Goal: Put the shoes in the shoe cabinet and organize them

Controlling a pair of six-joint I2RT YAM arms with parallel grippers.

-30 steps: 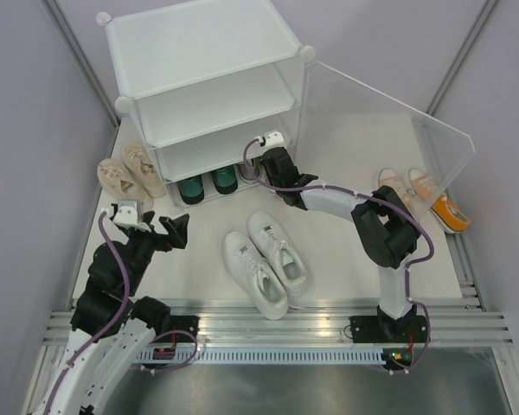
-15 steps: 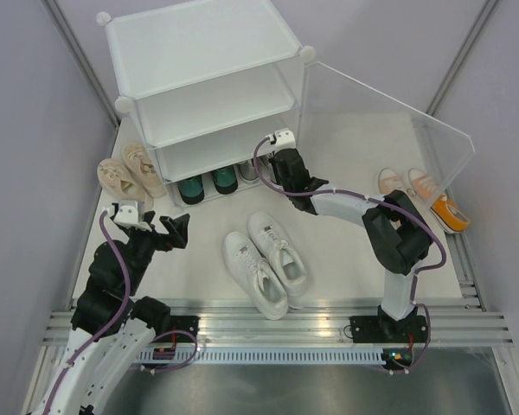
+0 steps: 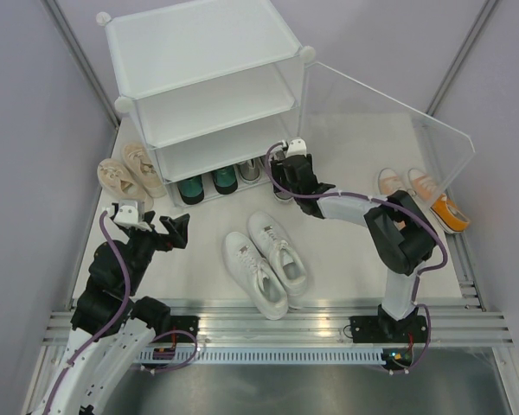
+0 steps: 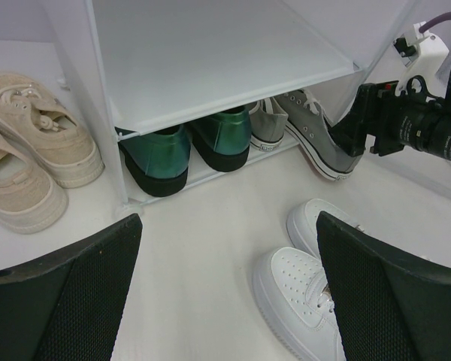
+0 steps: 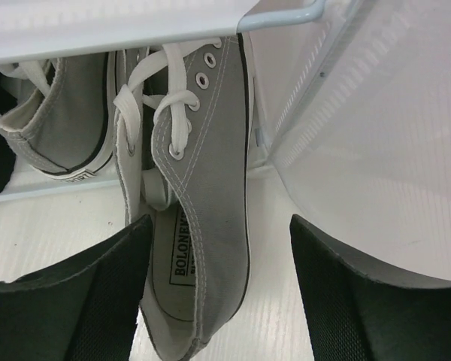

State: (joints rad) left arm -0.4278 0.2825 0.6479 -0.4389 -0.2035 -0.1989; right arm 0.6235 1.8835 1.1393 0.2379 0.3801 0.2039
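One grey sneaker (image 5: 210, 188) shows insole label (image 5: 182, 262) beginning "BOLONE".

Insole label (image 5: 182, 261) in grey sneaker (image 5: 214, 188) reads "BOLONE", rest hidden.

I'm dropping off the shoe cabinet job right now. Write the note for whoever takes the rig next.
Left gripper: open, empty, hovering in front of the shoe cabinet.
Right gripper: open, fingers either side of the second grey sneaker, not gripping it.
Done: green pair and first grey sneaker sit in the bottom tier.
Part done: the second grey sneaker is toe-in, its heel sticking out past the front.
Left: push it in, then shelve the white pair in front, the beige pair left of the cabinet, and the orange pair by the open door.
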